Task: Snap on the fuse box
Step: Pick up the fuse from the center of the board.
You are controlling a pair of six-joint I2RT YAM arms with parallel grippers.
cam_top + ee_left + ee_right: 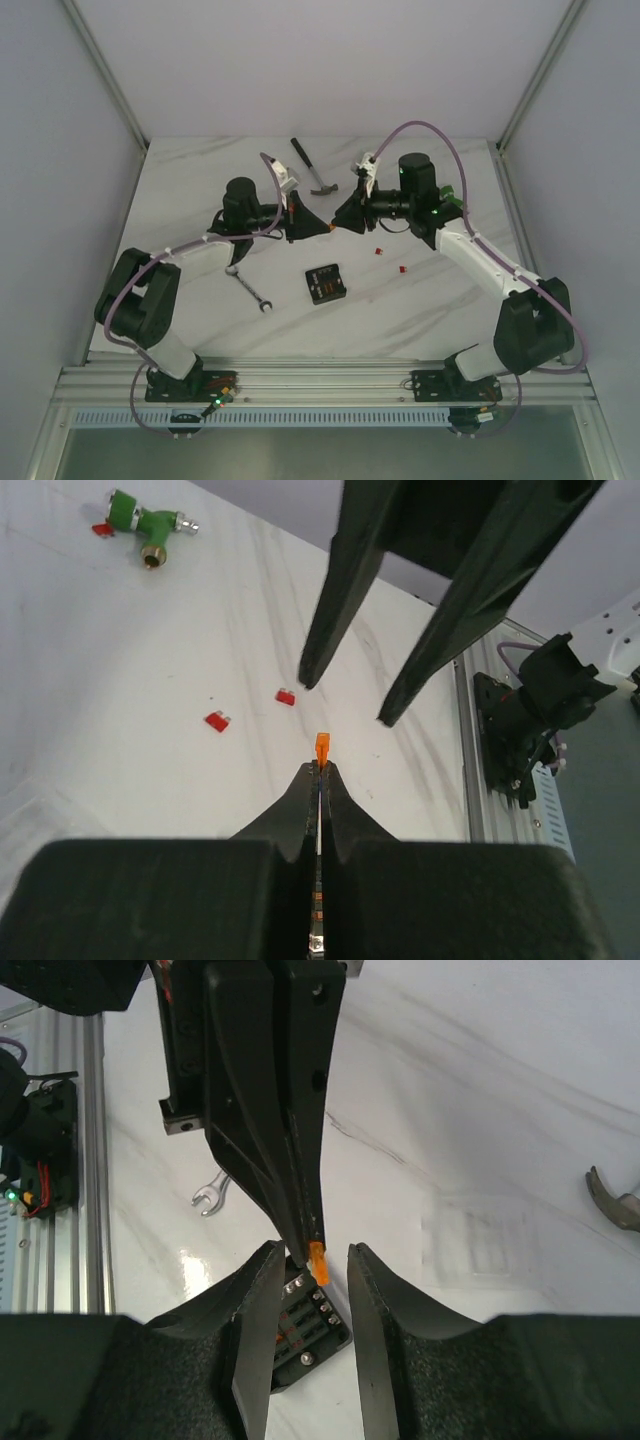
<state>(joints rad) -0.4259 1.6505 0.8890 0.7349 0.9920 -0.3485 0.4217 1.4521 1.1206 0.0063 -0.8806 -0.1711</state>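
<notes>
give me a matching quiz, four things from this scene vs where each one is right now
Things:
1 orange fuse
2 fuse box
3 hammer
4 wrench

Places:
a far part of the table
b middle of the table
c pinched in the left gripper
d just left of the fuse box in the top view

Pairs: 1-c, 2-b, 3-a, 4-d

A white, grey-veined table [200,170] sits within plain pale walls [320,60] (slim metal posts [104,70] at the back corners). An aluminium rail [320,382] edges its near side under soft, even light.
</notes>
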